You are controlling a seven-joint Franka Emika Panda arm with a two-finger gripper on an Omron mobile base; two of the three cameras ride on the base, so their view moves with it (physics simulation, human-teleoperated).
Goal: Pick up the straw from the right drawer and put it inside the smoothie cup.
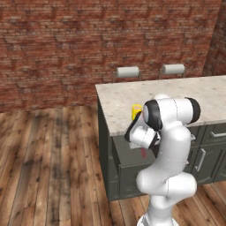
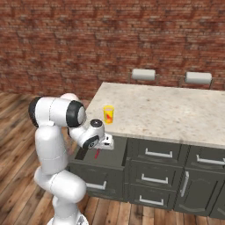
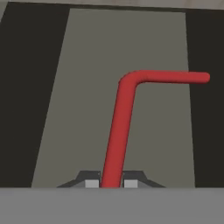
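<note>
Straw point(image 3: 120, 131), one, clamped between fingers point(image 3: 92, 183); one open drawer point(image 2: 85, 165); one yellow cup point(image 2: 108, 114) on counter point(image 2: 176, 114).

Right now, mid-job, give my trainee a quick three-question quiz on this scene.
1. True or false: the gripper is shut on the straw.
2. Where does the smoothie cup stand: A on the floor, B on the counter, C in the right drawer?
3. Fill in: the right drawer is ____ (open/closed).

Key: 1 true; 2 B; 3 open.
</note>
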